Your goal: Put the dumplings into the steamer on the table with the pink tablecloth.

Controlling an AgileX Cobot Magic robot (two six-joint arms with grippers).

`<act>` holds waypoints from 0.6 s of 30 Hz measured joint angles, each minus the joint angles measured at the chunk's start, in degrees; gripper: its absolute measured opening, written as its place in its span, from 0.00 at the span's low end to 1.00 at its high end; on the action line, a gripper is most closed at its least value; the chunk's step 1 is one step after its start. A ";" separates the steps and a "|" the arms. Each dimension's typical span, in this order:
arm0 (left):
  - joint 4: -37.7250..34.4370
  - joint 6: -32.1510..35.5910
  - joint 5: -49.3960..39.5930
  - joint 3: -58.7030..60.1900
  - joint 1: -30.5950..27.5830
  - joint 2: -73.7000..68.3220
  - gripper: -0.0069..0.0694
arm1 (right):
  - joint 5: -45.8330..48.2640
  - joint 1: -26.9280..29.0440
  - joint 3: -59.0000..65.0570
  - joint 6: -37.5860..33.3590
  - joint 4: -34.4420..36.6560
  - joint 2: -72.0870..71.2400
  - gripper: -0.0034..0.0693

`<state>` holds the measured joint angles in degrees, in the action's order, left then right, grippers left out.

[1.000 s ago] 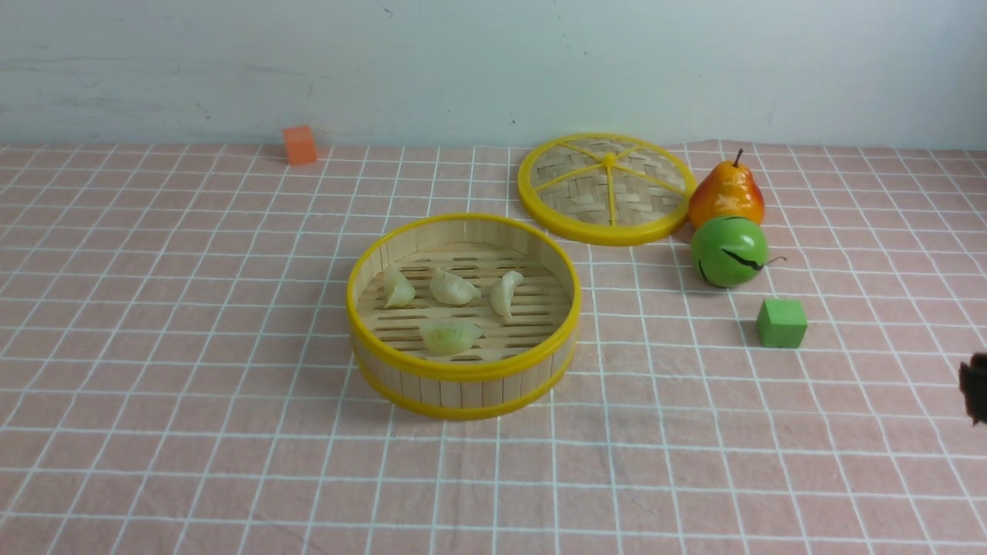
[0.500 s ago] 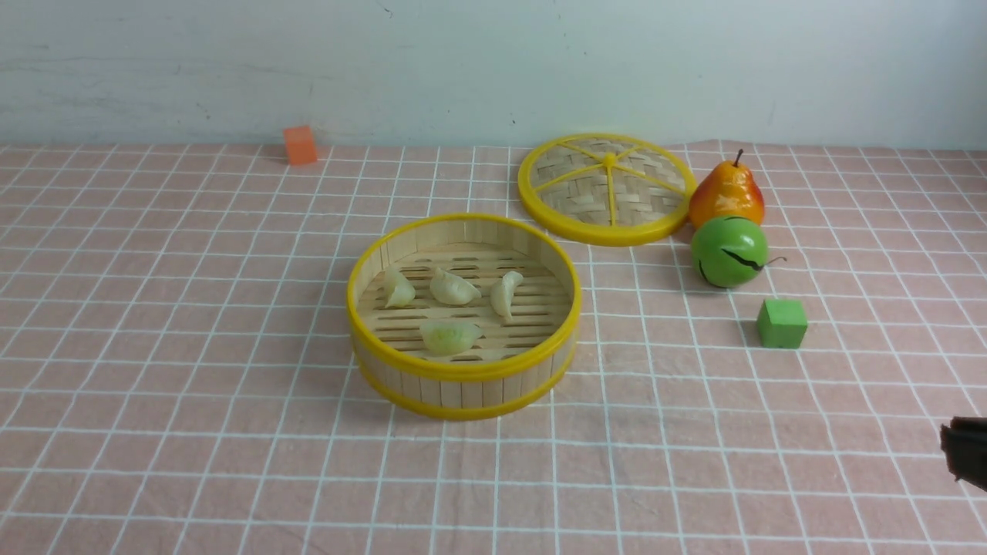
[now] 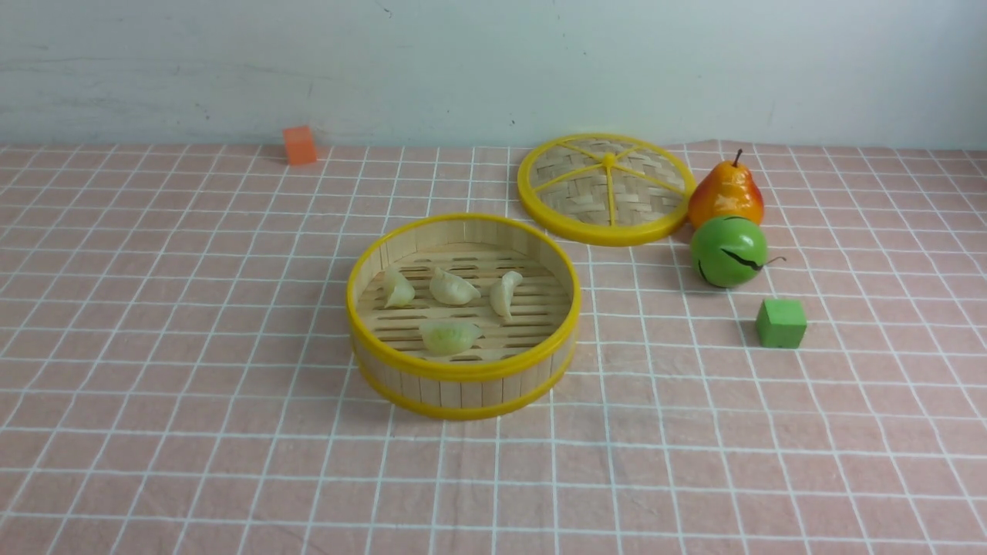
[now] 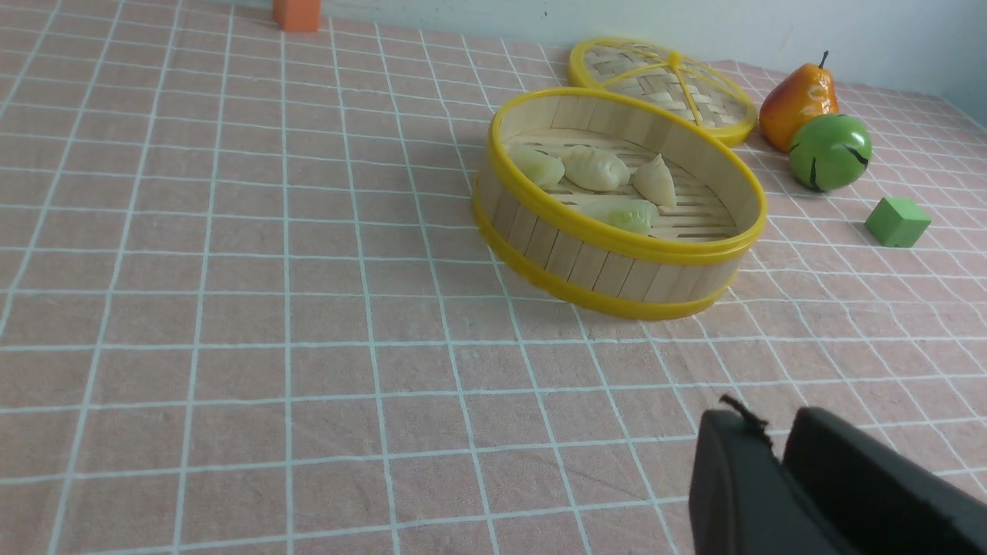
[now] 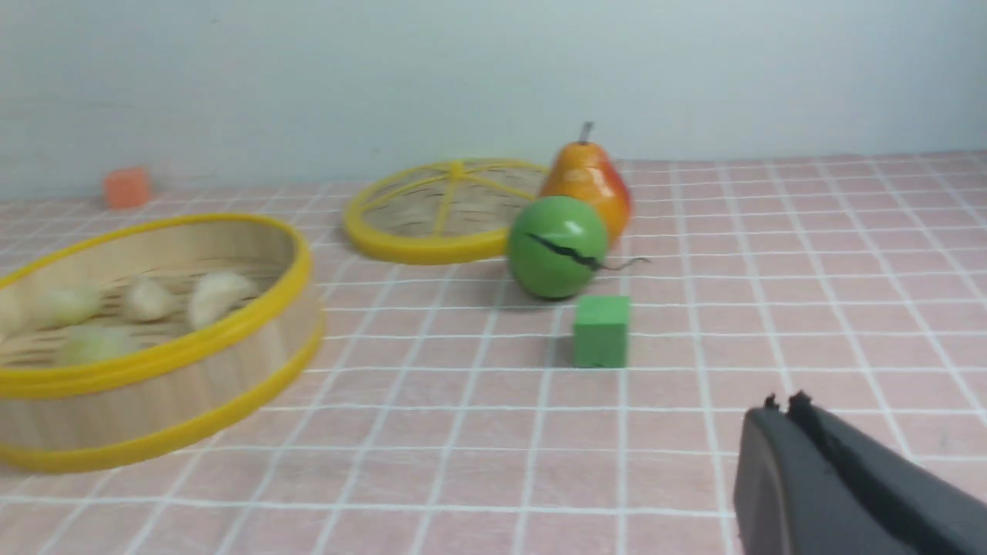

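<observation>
The steamer point(image 3: 463, 371) stands mid-table on the pink tablecloth point(image 3: 193, 347), and several pale dumplings point(image 3: 453, 287) lie on its slatted floor. The left wrist view shows the steamer point(image 4: 617, 274) with the dumplings point(image 4: 594, 167) inside, far from my left gripper point(image 4: 775, 432). Its black fingers sit almost together with only a thin slit and nothing between them. In the right wrist view my right gripper point(image 5: 783, 408) is shut and empty, well above the cloth, with the steamer point(image 5: 154, 401) off to one side. Neither gripper appears in the front view.
The steamer's woven lid point(image 3: 605, 189) lies behind the steamer to the right. Beside the lid sit an orange pear point(image 3: 725, 194) and a green round fruit point(image 3: 729, 251), with a green cube point(image 3: 781, 323) in front of them. An orange cube point(image 3: 299, 144) sits by the back wall.
The dark tip of my right gripper at the front view's right edge moved down and then left the view. The steamer and dumplings have not moved.
</observation>
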<state>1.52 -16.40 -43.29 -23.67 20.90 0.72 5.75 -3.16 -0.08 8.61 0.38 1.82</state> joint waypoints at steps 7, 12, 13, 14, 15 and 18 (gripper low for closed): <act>0.00 0.00 0.00 0.00 0.00 0.00 0.23 | 5.80 7.09 1.46 0.00 -0.38 -2.37 0.02; 0.00 0.00 0.00 0.00 0.00 0.00 0.23 | 14.11 7.09 1.41 0.00 -1.14 -2.37 0.02; 0.00 0.00 0.00 0.00 0.00 0.00 0.23 | 14.11 7.09 1.40 0.00 -1.14 -2.37 0.02; 0.00 0.00 0.00 0.00 0.00 0.00 0.24 | 15.22 7.09 1.20 0.00 -1.05 -2.37 0.02; 0.00 0.00 0.00 0.00 0.00 0.00 0.24 | 15.85 7.09 1.13 0.00 -0.97 -2.37 0.02; 0.00 0.00 0.00 0.00 0.00 0.00 0.24 | 16.31 7.09 0.97 0.00 -0.92 -2.37 0.02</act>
<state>1.52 -16.40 -43.29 -23.67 20.90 0.72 22.06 3.93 0.89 8.61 -0.54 -0.55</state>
